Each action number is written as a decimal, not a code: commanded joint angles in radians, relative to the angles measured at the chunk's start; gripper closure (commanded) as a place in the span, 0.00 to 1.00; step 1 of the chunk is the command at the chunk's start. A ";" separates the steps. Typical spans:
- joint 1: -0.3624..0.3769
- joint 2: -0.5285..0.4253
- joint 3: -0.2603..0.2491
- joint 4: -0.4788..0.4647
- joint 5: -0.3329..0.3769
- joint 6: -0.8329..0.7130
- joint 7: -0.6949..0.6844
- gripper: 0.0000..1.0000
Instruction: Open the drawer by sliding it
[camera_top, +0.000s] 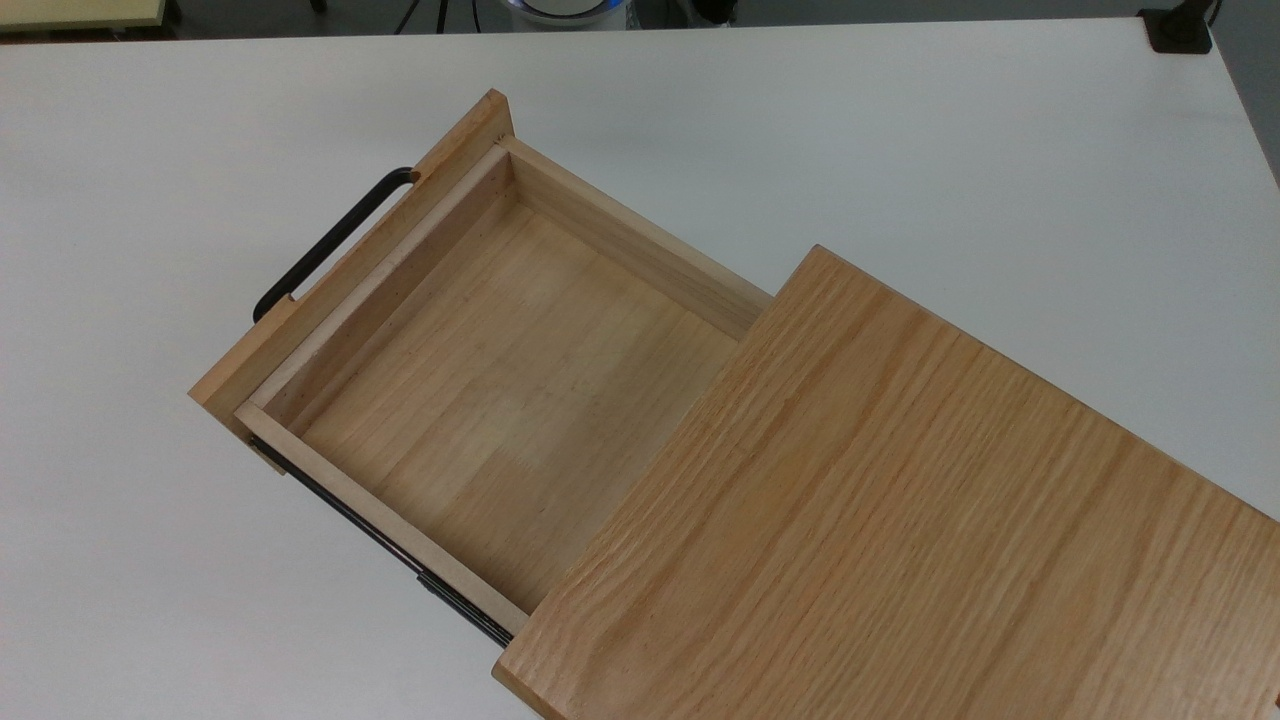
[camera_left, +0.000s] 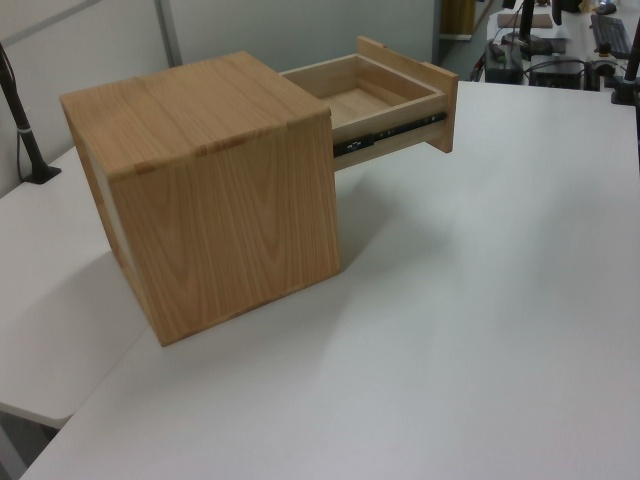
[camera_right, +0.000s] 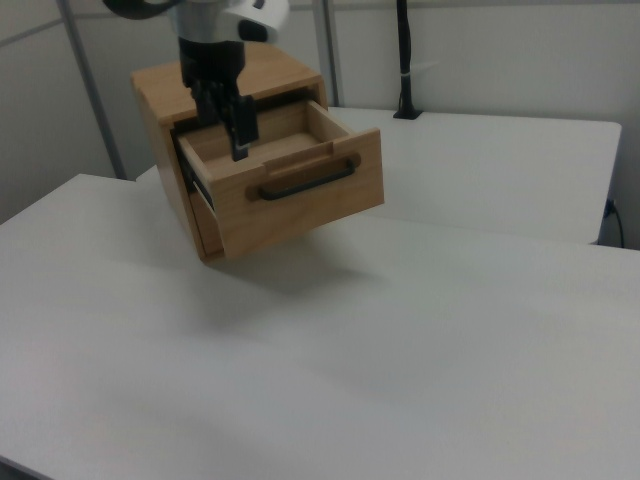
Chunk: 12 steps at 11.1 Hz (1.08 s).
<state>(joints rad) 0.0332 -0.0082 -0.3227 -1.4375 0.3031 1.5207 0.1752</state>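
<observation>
No brand, label or writing can be read on anything here.

In the right view the arm comes down from the top edge, its white body ending in a black end effector (camera_right: 240, 130) that points straight down. It appears in front of the drawer's (camera_right: 300, 185) open top, near the right view's left end of the front board; from this angle I cannot tell whether it hangs above the tray or nearer the camera. Its two dark fingers (camera_right: 241, 135) appear close together with nothing between them, but they are spread wide open.

The drawer (camera_top: 500, 380) stands pulled well out of the cabinet (camera_top: 900, 520), which sits on the white tabletop (camera_top: 900, 130). In the top view the tray runs toward the top view's upper left, its pale plank floor bare, the thicker front board at the far end. The black handle (camera_top: 325, 245) sits on the outer face of that board, touched by nothing. A black rail (camera_top: 400, 555) runs along the tray's lower side in the top view.

In the left view the cabinet (camera_left: 200, 200) fills the left view's left half and the drawer (camera_left: 400, 100) juts from its upper part toward the left view's upper right, hanging above the tabletop (camera_left: 480, 330), with the rail (camera_left: 390, 130) showing along its near side.
</observation>
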 joint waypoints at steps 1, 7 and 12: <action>0.062 -0.101 0.007 -0.104 -0.103 -0.016 0.038 0.00; -0.154 -0.101 0.363 -0.196 -0.311 0.067 -0.078 0.00; -0.128 -0.085 0.363 -0.195 -0.331 0.068 -0.111 0.00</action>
<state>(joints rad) -0.1027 -0.0829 0.0289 -1.6054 0.0000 1.5595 0.0963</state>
